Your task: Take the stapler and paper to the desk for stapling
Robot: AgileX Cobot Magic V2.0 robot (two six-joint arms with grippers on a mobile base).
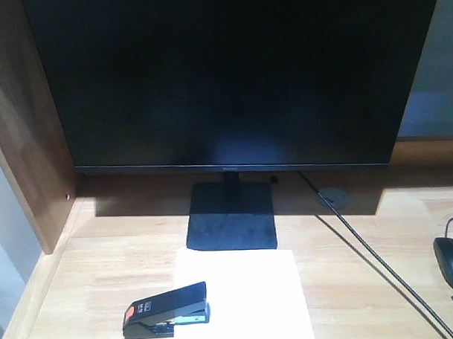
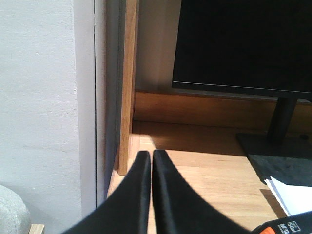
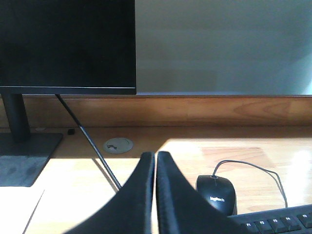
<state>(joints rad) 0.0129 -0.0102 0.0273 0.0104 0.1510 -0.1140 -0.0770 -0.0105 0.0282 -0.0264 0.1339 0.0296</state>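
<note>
On the desk (image 1: 103,263), front and centre: one white sheet, the paper (image 1: 246,295), lying flat just in front of the monitor stand (image 1: 232,221), its near edge running out of the front view; one black stapler (image 1: 167,311) resting at the paper's left edge, partly on the sheet and partly over bare wood, orange-red patch at its left end.

Stapler, orientation: long axis roughly left to right across the desk, tilted a little so the right end lies slightly farther back; base down, top arm lowered.

Left gripper (image 2: 150,161): both black fingers pressed together, nothing between them; it hangs above the desk's left part, pointing toward the corner by the dark wood side panel (image 2: 127,87). In the left wrist view the stapler's orange end shows at the lower right corner (image 2: 287,225), with a corner of the paper just above it (image 2: 292,195); the stapler therefore lies to the right of and below these jaws, near but apart.

Right gripper (image 3: 155,163): fingers likewise closed and empty; it faces the desk's right part, above the monitor cable (image 3: 87,141), with the round cable hole (image 3: 118,145), the mouse (image 3: 217,192) and the keyboard edge (image 3: 278,222) ahead; only a pale corner of the paper at lower left (image 3: 14,214), stapler not seen.

Judgement: both items appear already placed on the desk; the left arm is the nearer to the stapler; any pressing move would call for a shift rightward and down, across the stapler's long axis.
</note>
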